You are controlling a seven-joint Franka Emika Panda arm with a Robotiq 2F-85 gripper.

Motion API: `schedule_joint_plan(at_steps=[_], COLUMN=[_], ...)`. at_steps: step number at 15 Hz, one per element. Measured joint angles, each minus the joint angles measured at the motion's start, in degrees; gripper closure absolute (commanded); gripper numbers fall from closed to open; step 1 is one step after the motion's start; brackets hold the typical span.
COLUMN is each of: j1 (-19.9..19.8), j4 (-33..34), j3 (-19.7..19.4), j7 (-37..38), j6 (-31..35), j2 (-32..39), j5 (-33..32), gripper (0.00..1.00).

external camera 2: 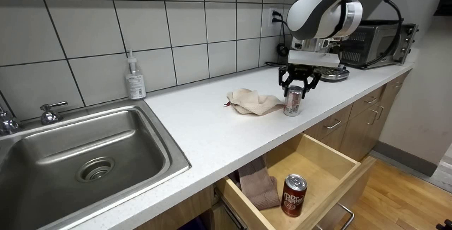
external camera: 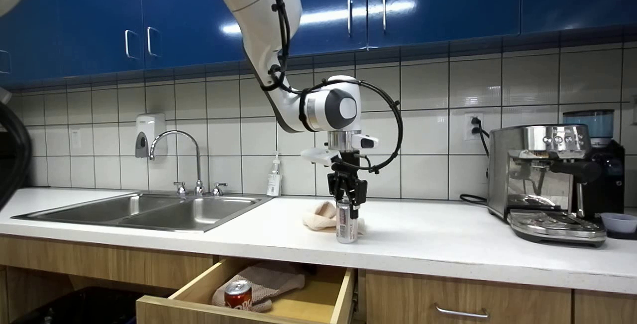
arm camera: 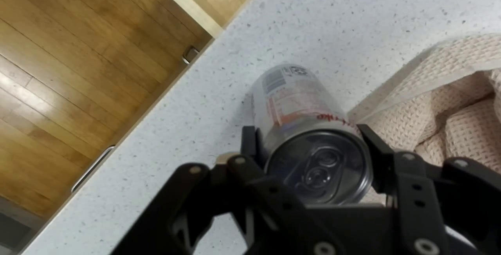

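Points the tool down over the white surface, with fingers parted to about the width of the silver Diet Coke can standing upright between them. Cannot tell a firm grip from a loose fit. Shows a cream cloth just beside the tool and, lower than the tool, a pulled-out drawer holding a Dr Pepper can and brownish cloth.

Glare streaks the blue cabinets and wooden floor.
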Motion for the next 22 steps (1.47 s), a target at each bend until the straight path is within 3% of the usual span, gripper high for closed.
schedule_joint_plan(at_steps=[11,22], j1=[0.3,2.1], j4=[-1.5,-12.3], j3=[0.0,0.0], j7=[-0.2,-0.5], j6=[0.1,1.1], j2=[-1.9,-10.6], j5=[0.1,-0.3], gripper=[0.62,0.62])
